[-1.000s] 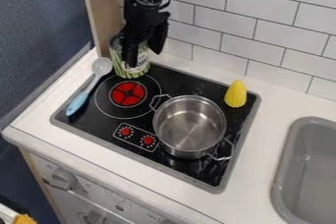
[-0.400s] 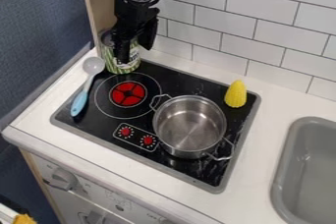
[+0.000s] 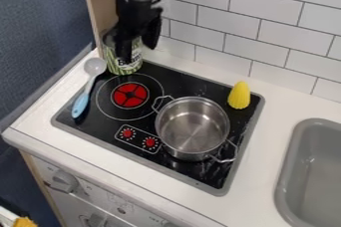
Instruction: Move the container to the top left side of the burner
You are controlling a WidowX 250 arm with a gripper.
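can (image 3: 129, 68), label in green and white: located at the far left corner of the cooktop (image 3: 183, 81), upright, above and slightly left of the red burner (image 3: 130, 95) as seen by the camera. gripper (image 3: 138, 54): positioned at the can, overlapping its upper part; whether it is open or closed on the can cannot be told.

spoon (image 3: 81, 104), light blue handle, grey bowl: placed left of the burner, handle on the cooktop, bowl toward the can. saucepan (image 3: 193, 129), metal, two wire handles: seated on the cooktop, right of the burner and nearer the camera. corn cob (image 3: 239, 96), yellow: standing near the right edge of the cooktop, beyond the saucepan. cooktop: set into the white table (image 3: 266, 141). sink (image 3: 313, 173), grey: right of the cooktop, apart from it.
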